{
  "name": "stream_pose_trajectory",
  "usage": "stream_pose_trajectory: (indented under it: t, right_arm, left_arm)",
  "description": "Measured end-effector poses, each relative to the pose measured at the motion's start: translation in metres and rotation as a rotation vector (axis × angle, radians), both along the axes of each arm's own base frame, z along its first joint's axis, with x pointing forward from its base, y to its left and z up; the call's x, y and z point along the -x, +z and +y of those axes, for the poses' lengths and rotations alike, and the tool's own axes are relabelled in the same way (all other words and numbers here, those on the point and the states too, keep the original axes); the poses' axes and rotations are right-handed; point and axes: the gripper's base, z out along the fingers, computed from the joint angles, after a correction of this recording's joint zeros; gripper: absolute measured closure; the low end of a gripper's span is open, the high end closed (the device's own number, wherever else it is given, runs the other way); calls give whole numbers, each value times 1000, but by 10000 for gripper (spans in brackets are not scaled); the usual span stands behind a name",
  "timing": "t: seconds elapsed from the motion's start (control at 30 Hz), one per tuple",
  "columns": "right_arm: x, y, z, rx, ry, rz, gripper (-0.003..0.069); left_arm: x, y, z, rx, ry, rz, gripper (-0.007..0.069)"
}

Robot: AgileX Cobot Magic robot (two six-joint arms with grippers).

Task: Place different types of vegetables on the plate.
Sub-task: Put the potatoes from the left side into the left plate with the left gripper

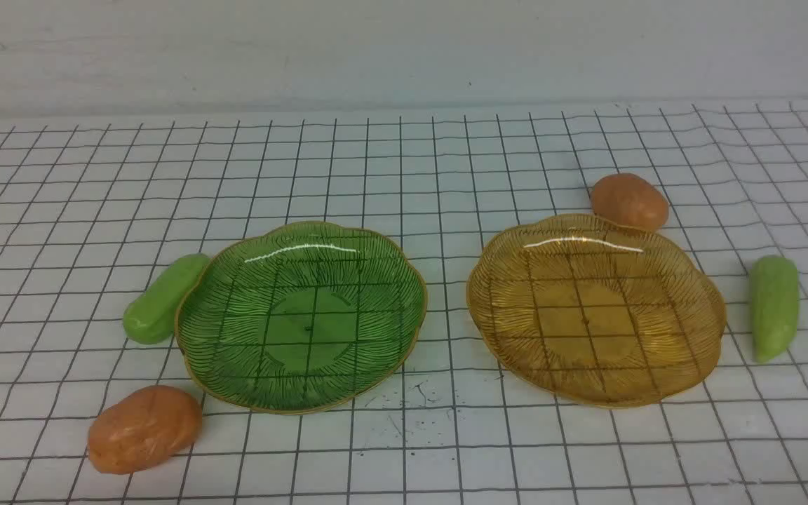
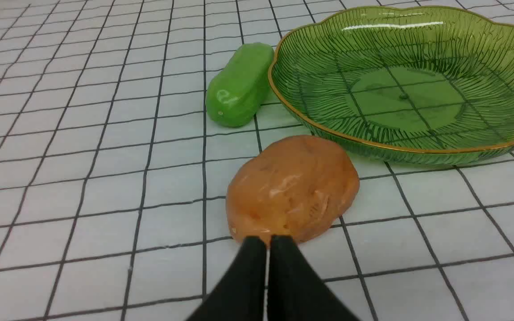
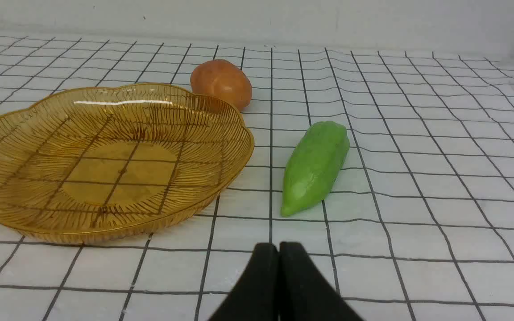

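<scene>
A green glass plate (image 1: 404, 280) and an amber glass plate (image 1: 709, 308) sit side by side, both empty. Left of the green plate lie a light-green cucumber (image 1: 162, 298) and, nearer me, an orange-brown potato (image 1: 144, 428). A second potato (image 1: 628, 201) lies behind the amber plate and a second cucumber (image 1: 773, 307) to its right. Neither arm shows in the front view. My left gripper (image 2: 268, 240) is shut and empty, just short of the near potato (image 2: 292, 187). My right gripper (image 3: 278, 247) is shut and empty, short of the right cucumber (image 3: 314, 166).
The table is a white sheet with a black grid (image 1: 404, 449), ending at a pale wall (image 1: 404, 49) at the back. Small dark specks (image 1: 411, 400) mark the sheet in front of the plates.
</scene>
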Motion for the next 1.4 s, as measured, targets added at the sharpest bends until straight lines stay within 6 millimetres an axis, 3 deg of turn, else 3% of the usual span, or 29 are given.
stream_pose_trajectory:
  t: [0.6, 0.83, 1.17, 1.3, 1.4]
  right_arm:
    - [0, 0, 0, 0, 0, 0, 673]
    - [0, 0, 0, 0, 0, 0, 673]
    - [0, 0, 0, 0, 0, 0, 673]
    - [0, 0, 0, 0, 0, 0, 673]
    - [0, 0, 0, 0, 0, 0, 673]
  left_arm:
    - [-1, 2, 1, -20, 1, -23, 632]
    - [-3, 16, -3, 221, 12, -169, 632]
    - [-1, 52, 14, 770, 169, -562, 632]
    - [5, 77, 15, 803, 145, -630, 632]
    - [15, 113, 8, 749, 55, -642, 632]
